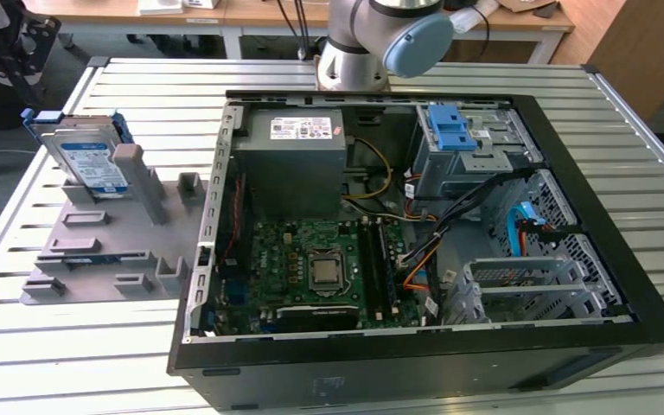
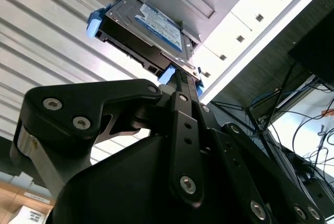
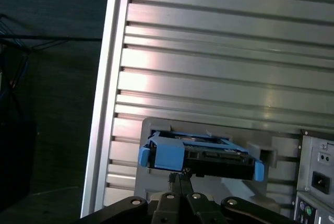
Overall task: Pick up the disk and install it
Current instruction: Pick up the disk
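The disk (image 1: 87,158) is a silver drive with a white-and-blue label and blue side rails. It stands upright in a grey holder (image 1: 101,251) at the exterior view's left, beside the open computer case (image 1: 424,346). In both wrist views the disk (image 2: 151,25) (image 3: 201,153) lies just beyond my gripper (image 2: 178,76) (image 3: 178,174). The black fingers are pressed together, shut on nothing, and apart from the disk.
Inside the case are a grey power supply (image 1: 291,164), a green motherboard (image 1: 321,268), loose cables, a bay with a blue latch (image 1: 453,130) and a metal drive cage (image 1: 528,285). The arm's base (image 1: 355,52) stands behind the case on a slatted metal table (image 1: 79,363).
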Motion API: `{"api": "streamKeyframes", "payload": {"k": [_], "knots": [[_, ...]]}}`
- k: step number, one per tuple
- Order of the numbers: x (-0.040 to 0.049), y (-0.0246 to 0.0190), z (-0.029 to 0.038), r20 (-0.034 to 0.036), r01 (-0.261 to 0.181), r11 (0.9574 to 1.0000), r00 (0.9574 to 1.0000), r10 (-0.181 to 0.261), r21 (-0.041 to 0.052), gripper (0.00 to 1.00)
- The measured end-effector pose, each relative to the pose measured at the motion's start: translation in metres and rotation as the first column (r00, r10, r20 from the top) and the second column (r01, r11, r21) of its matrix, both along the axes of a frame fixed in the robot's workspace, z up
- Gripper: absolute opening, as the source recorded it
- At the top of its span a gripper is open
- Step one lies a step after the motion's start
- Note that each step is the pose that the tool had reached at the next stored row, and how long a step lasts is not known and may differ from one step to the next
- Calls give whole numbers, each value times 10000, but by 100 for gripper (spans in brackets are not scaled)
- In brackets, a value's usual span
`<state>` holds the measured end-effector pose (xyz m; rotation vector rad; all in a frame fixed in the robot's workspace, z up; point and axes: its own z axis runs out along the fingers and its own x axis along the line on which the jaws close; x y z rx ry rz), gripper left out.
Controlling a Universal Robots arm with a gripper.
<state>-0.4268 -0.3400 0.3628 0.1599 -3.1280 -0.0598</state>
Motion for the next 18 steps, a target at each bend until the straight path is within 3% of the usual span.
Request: {"api": "streamKeyframes", "payload": {"k": [18], "knots": [[0,0,-3,0,-707,9975,9975,707,0,11]]}}
